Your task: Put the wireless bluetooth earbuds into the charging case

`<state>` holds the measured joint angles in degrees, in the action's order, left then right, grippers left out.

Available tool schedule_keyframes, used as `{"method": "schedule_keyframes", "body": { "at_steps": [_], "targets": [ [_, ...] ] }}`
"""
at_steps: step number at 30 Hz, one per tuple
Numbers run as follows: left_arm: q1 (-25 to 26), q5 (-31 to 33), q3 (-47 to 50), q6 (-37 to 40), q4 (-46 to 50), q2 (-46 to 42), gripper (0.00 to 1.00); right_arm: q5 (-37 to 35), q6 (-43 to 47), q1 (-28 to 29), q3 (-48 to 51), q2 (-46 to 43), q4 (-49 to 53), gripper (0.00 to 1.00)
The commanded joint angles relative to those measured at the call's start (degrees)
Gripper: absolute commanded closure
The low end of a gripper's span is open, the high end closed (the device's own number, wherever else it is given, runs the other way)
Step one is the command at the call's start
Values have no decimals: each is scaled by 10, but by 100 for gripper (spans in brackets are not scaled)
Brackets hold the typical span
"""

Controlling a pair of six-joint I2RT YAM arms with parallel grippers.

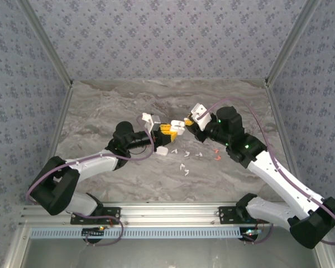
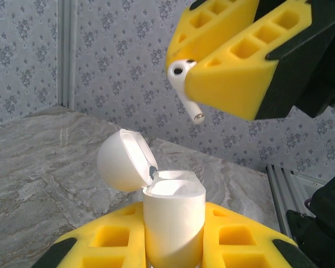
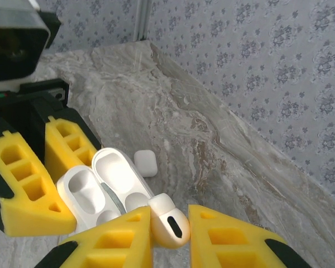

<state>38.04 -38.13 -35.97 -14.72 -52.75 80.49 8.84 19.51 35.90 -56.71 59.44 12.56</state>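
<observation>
**Left gripper.** The left gripper (image 2: 174, 243) is clamped on the charging case (image 2: 174, 215). Its yellow fingers (image 2: 234, 237) press against the case body from both sides, and the case stands upright between them. The lid (image 2: 120, 159) is hinged open and tilts back to the left of the body in the left wrist view.

**Right gripper.** The right gripper (image 3: 170, 237) pinches one white earbud (image 3: 168, 220) between its yellow fingertips. In the left wrist view this earbud hangs above the open case and apart from it, with its stem slanting down towards the case mouth. In the right wrist view the open case lies just beyond the right gripper's tips and slightly to their left, with its inner wells facing the camera.

**Relative position.** In the top external view the two grippers meet almost tip to tip above the middle of the surface (image 1: 100, 111).

**Other items.**
- Loose white earbuds (image 1: 185, 169) lie on the surface on the near side of the two grippers.
- Two orange-red earbuds (image 1: 217, 152) lie on the surface beside the right gripper's wrist, on its near side.
- A second case (image 3: 146, 163), closed, rests on the surface just beside the held case, on the near side of the left gripper in the top external view.
</observation>
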Motion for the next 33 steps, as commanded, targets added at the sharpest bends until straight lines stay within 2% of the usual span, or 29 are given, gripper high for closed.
{"method": "schedule_keyframes", "body": {
  "at_steps": [1,21,33],
  "targets": [
    [4,-11,-22,-6,-24,-3,100,5,31,6,-16,3,19,78],
    [4,-12,-21,-3,-21,-8,100,-25,63,25,-16,32,39,78],
    [4,-10,-19,0,-23,-14,100,65,68,17,-16,27,69,76]
  ]
}}
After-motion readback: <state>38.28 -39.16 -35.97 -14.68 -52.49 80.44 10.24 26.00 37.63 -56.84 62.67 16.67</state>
